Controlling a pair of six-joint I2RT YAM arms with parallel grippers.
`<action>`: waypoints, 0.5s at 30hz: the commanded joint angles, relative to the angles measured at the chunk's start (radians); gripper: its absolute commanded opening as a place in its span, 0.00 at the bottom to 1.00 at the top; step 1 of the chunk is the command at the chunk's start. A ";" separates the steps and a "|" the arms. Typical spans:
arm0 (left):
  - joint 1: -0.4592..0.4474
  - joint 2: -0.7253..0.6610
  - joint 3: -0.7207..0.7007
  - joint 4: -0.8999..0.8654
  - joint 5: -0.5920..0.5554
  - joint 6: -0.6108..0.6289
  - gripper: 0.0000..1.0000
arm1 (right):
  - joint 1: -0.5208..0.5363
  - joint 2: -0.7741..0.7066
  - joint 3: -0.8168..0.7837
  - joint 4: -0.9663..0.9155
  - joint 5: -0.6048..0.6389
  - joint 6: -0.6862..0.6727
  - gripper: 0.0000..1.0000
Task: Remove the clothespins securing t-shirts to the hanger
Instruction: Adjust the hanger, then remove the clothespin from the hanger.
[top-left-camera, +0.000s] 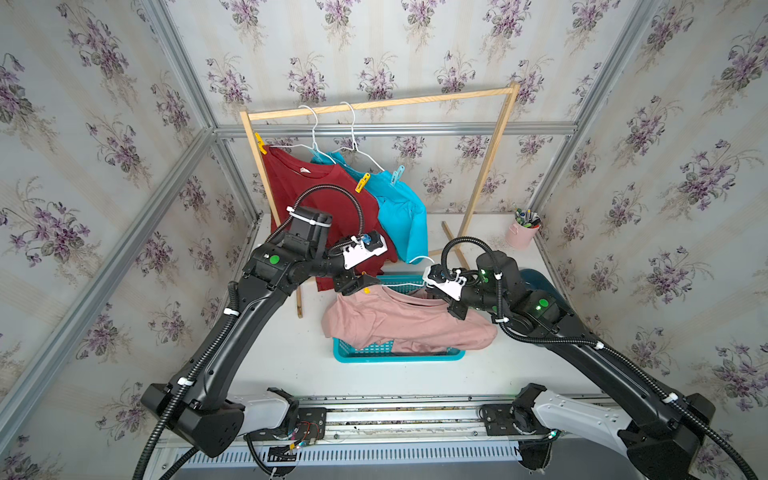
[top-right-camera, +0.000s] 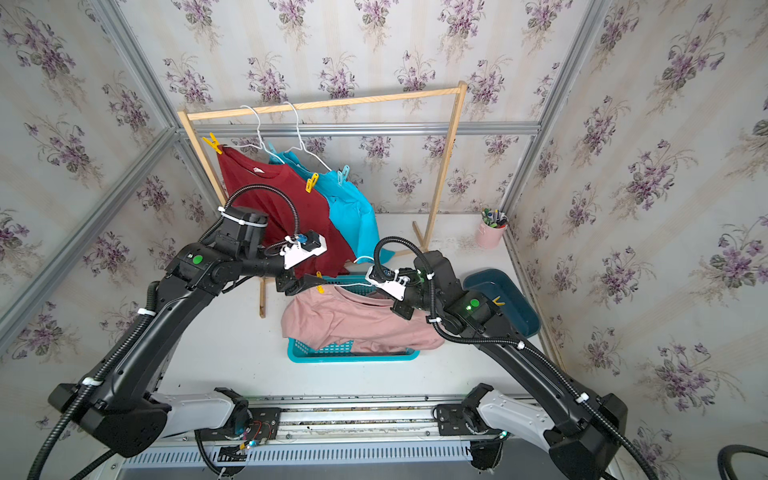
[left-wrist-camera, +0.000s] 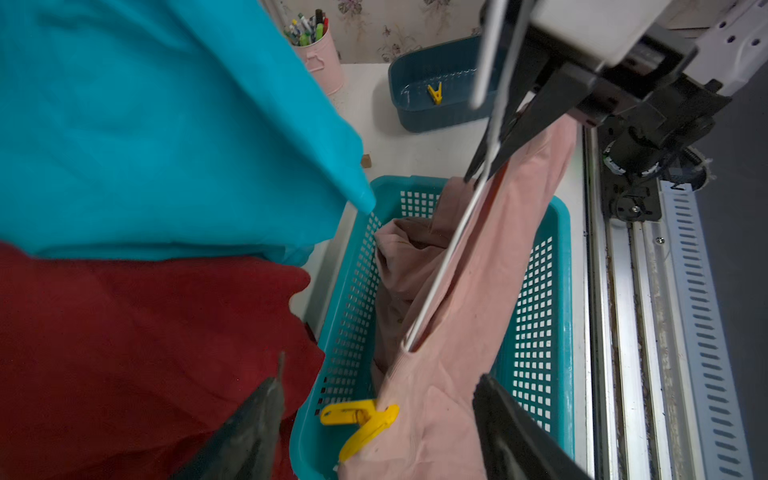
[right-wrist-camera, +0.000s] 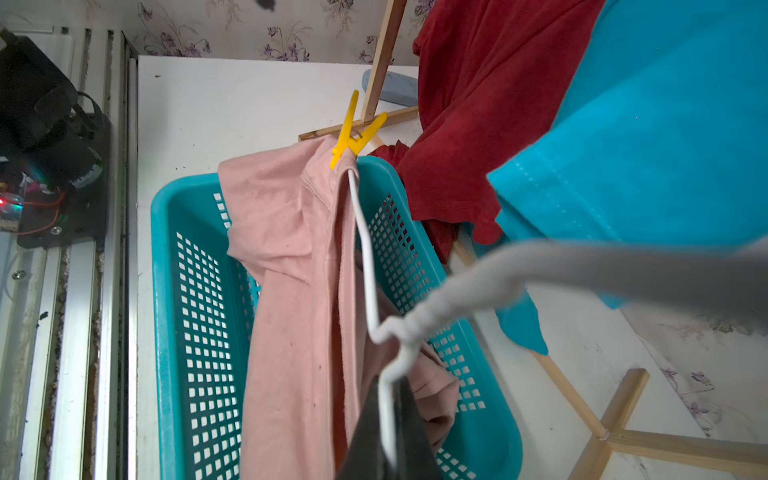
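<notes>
A white desk (top-left-camera: 286, 365) enclosed by violet-flowered wallpaper (top-left-camera: 374, 45). A wooden garment rail (top-left-camera: 386, 101) stands at the back, with a pink tin of pens (top-left-camera: 521, 236) in the far corner. A perforated turquoise basket (top-left-camera: 399, 356) sits mid-desk, a dark blue tub (top-right-camera: 515, 299) near it.

A white surface (top-left-camera: 299, 357) bears a turquoise latticed plastic basket (top-left-camera: 395, 356), dark blue plastic tub (top-right-camera: 519, 299), pink pen tin (top-left-camera: 521, 237) and wooden rack (top-left-camera: 415, 99).
</notes>
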 joint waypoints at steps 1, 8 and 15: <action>0.064 -0.036 -0.049 -0.028 0.122 0.060 0.73 | 0.001 -0.001 0.018 0.030 -0.017 -0.082 0.00; 0.251 -0.050 -0.181 -0.033 0.332 0.190 0.72 | 0.000 -0.065 -0.037 0.078 -0.059 -0.249 0.00; 0.248 0.008 -0.188 -0.035 0.362 0.228 0.75 | -0.012 -0.062 -0.032 0.047 -0.070 -0.288 0.00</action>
